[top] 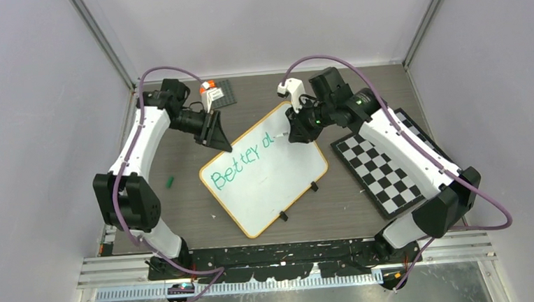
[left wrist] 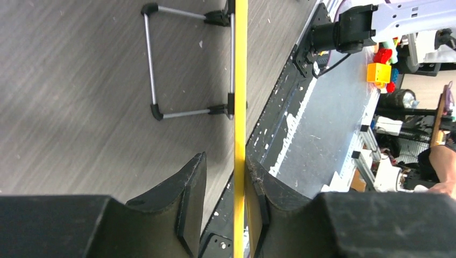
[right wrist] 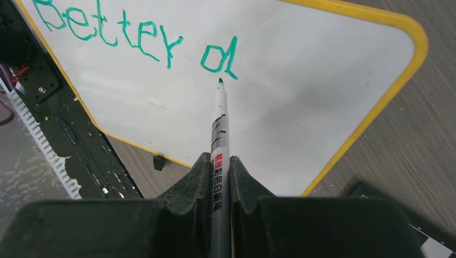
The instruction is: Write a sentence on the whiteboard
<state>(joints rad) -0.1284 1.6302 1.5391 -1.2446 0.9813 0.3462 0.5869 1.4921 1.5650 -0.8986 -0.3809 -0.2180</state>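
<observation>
Right tool (right wrist: 219, 161) was clamped on the marker (right wrist: 219, 129), tip just beside the green "d" of the sentence (right wrist: 134, 37) (it read "Better d"). I saw the left tool (left wrist: 226, 160) with jaws apart, astride the rim of the whiteboard (top: 280, 185), which stood tilted on the tabletop (top: 184, 212) beside the checkerboard (top: 381, 168).

**A:** The whiteboard (top: 273, 185) is showing plain white. Its rim (right wrist: 371, 115) is glowing yellow up close and looking more orange-tan from above.

**B:** The sentence (top: 240, 164) is coming out in green. The marker (right wrist: 219, 134) is wearing a pale grey barrel with black bands, a red label and a green tip.

**A:** The checkerboard (top: 381, 168) is displaying black and white squares.

**B:** The table (top: 184, 212) is showing grey-brown wood grain, and that small piece (top: 170, 180) is showing green.

**A:** The left gripper (left wrist: 225, 158) and right gripper (right wrist: 219, 159) are both looking black. The arms (top: 141, 141) are showing white shells with black joints, and the cables (top: 168, 69) are showing purple.
</observation>
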